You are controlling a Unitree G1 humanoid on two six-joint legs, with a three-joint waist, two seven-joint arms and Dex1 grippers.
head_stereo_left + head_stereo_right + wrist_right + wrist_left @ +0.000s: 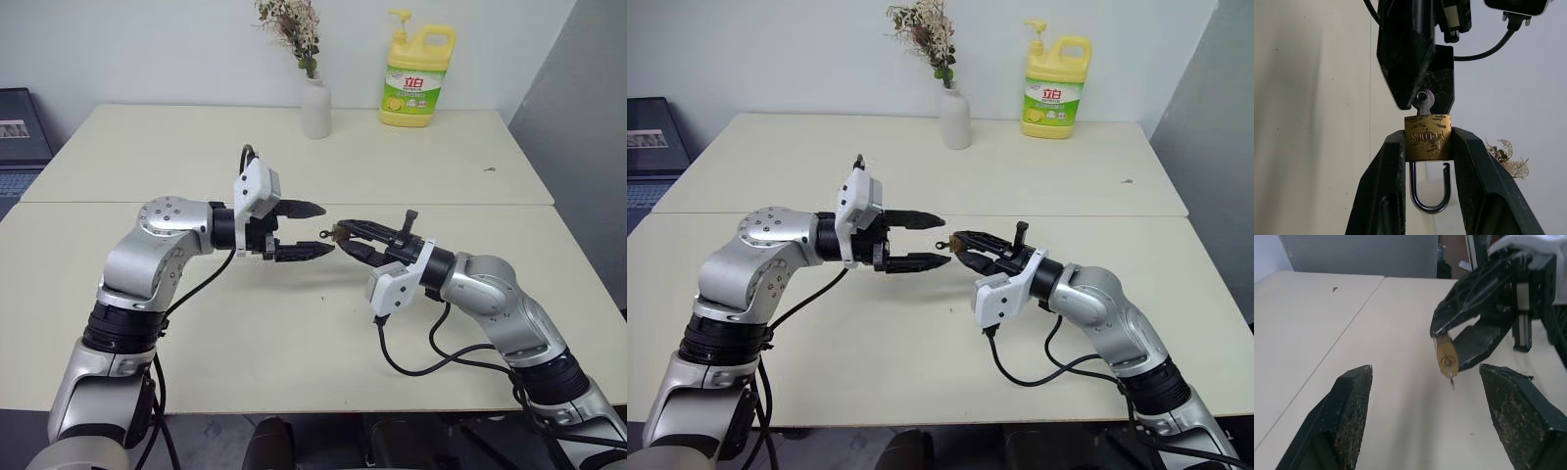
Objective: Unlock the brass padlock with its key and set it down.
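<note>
While the right hand [345, 235] grips the brass padlock [1427, 137] above the tabletop [294, 323], key [1424, 102] inserted, the open left hand [312, 230] faces it; a vase [314, 106] and detergent bottle [417, 76] stand far back.

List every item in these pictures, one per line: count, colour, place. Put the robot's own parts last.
padlock: one, brass with a silver shackle, clamped in the right claw above the table, shackle sprung open on one side
key: one, silver, stuck in the padlock's keyhole
table: two, cream, pushed together with a seam between
vase: one, white, holding dried flowers, far table near the wall
soap bottle: one, yellow with green label, right of the vase
left claw: one, black, open, facing the key
right claw: one, black, shut on the padlock body
</note>
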